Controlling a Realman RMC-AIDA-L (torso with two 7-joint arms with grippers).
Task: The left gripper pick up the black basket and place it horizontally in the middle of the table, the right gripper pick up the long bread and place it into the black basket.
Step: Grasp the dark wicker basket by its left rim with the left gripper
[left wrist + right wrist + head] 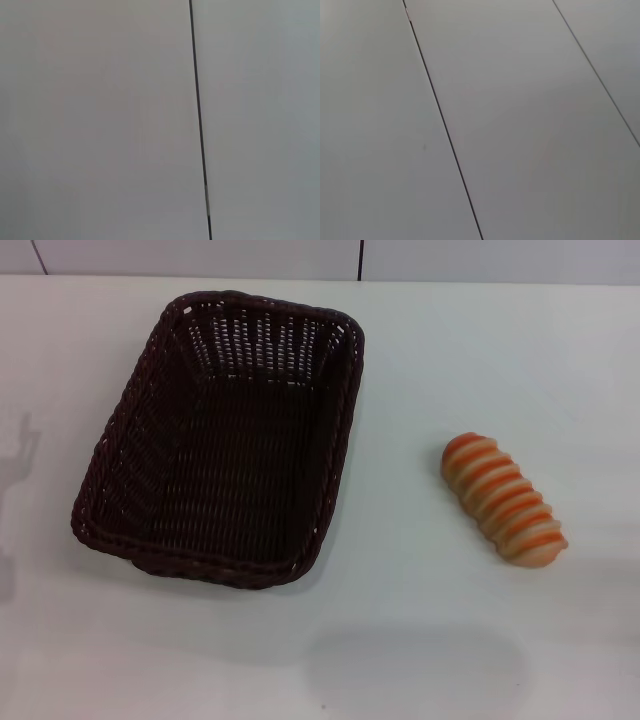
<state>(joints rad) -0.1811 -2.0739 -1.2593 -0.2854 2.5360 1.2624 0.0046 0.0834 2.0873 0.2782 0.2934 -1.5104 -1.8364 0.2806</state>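
The black basket (225,435) is a dark woven rectangular basket standing on the white table (420,640), left of centre, its long side running away from me and slightly slanted. It is empty. The long bread (503,499), cream with orange ridged stripes, lies on the table to the right of the basket, set diagonally. Neither gripper shows in the head view. Both wrist views show only plain grey-white panels with thin dark seams.
A pale wall with a dark vertical seam (360,258) runs behind the table's far edge. Soft shadows fall on the table at the left edge (15,500) and near the front (420,670).
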